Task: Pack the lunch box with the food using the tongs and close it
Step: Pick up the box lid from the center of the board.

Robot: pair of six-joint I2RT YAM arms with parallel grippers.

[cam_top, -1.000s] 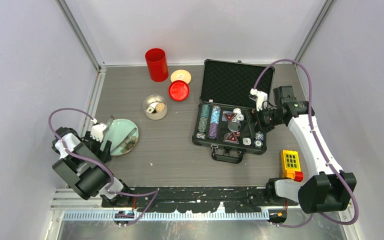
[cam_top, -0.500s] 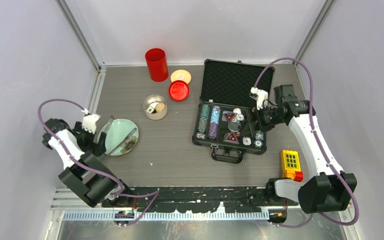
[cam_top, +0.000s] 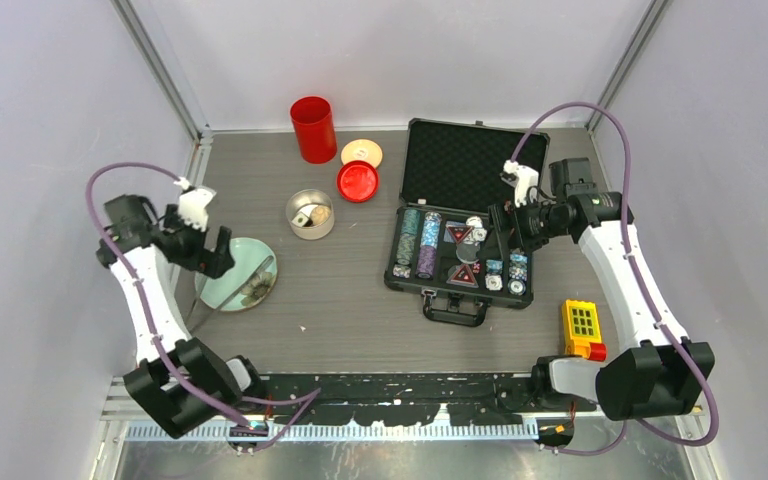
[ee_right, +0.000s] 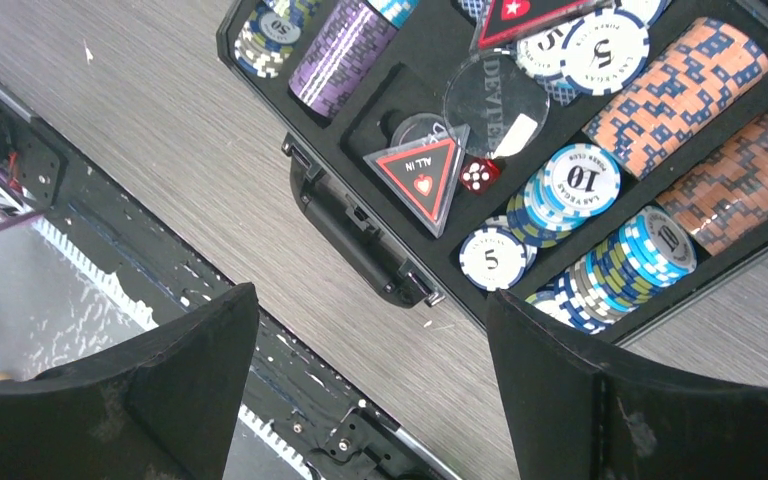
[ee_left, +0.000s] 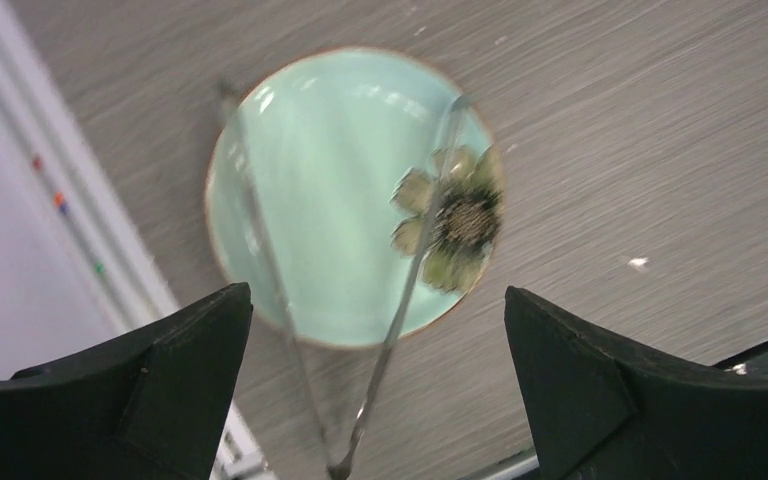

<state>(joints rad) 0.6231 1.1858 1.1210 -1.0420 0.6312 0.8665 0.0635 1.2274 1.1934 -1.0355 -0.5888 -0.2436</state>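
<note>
1. Desk (cam_top: pixel 345 300): grey wood-grain surface that carries everything listed below.
2. Left jaws: mine, spread wide and empty, hanging over the plate (ee_left: pixel 330 150) at the desk's left side.
3. Tongs (ee_left: pixel 400 290): lying in a narrow V straight below my left jaws, touching neither finger. Both thin arms cross the pale green dish, and the joined end rests past its rim on the desk.
4. Plate, further: a flower-shaped mark under one tong arm; painted or loose, I cannot tell.
5. Lunch box (cam_top: pixel 310 213): round steel tin, uncovered, farther back and to the right of the plate, apart from it. Food (cam_top: pixel 307 218) shows inside as a few small beige and dark bits.
6. Lid (cam_top: pixel 361 152): cream-tan disc, flat on the desk behind the tin.
7. Red cap (cam_top: pixel 358 181): lies between tin and lid, just beside the lid.
8. Red canister (cam_top: pixel 313 129): upright at the back, left of the lid.
9. Black case (cam_top: pixel 460 160): open, filled with poker chips, right of centre.
10. Right jaws: mine, spread wide, empty, above the case's chip rows.
11. Yellow box (cam_top: pixel 582 328): near the right edge, apart from the case.
</note>
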